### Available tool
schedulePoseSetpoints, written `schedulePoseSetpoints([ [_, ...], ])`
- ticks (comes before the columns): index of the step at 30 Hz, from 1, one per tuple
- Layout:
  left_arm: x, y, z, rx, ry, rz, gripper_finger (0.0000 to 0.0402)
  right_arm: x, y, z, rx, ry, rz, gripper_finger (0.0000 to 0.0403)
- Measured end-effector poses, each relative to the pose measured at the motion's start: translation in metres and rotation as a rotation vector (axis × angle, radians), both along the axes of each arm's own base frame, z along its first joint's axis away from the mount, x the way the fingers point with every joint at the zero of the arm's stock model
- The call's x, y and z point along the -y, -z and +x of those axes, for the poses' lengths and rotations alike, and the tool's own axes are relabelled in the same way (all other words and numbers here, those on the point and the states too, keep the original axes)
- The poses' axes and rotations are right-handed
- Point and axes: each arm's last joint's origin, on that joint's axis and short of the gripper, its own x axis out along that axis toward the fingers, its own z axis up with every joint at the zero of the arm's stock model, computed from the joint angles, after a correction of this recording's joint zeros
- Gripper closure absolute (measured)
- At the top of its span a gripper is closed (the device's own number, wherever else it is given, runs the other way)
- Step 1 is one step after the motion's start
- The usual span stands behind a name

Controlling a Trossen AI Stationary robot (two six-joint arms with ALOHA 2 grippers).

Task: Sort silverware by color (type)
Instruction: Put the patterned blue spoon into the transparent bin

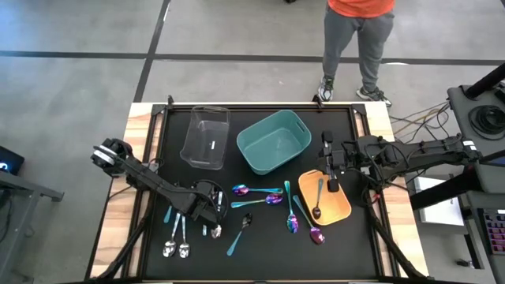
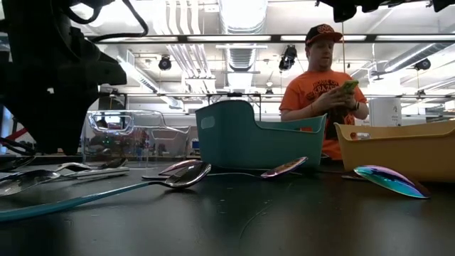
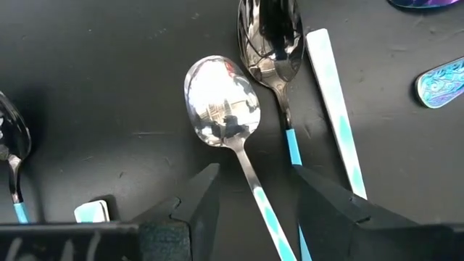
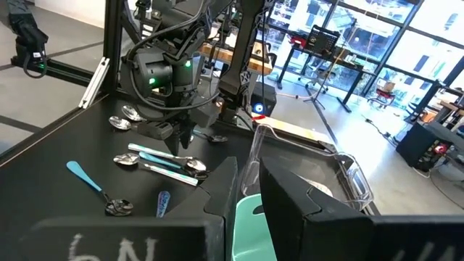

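Low over the mat's near-left part, the left gripper hangs with fingers spread, straddling the handle of a silver spoon with a teal-banded stem; nothing is grasped yet. Another teal-handled spoon lies just beside it, so a clean pick calls for closing squarely on the one stem without nudging its neighbour. The right gripper waits above the orange bin, seemingly released, though its wrist view leaves some doubt.
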Motion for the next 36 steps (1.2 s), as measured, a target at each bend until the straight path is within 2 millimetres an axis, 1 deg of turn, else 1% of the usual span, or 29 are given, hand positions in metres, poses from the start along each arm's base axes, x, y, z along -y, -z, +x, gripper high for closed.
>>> schedulePoseSetpoints([
  [9,-0.001,0.002,0.000,0.000,-0.003,0.010,0.0251,0.000,0.000,0.000,-0.001,0.000,0.000,0.0349],
  [21,0.003,0.024,0.004,-0.077,0.021,0.015,0.0251,0.000,0.000,0.000,0.000,0.000,-0.002,0.0349],
  [28,0.005,0.028,0.006,-0.087,0.023,0.020,0.0251,0.000,0.000,0.000,0.000,-0.001,-0.008,0.0349],
  [31,0.005,0.028,0.006,-0.086,0.022,0.018,0.0259,0.000,0.000,0.000,0.000,-0.001,-0.008,0.0349],
  [36,0.006,0.028,0.007,-0.079,0.023,0.013,0.0297,0.000,0.000,0.000,0.000,-0.001,-0.008,0.0349],
])
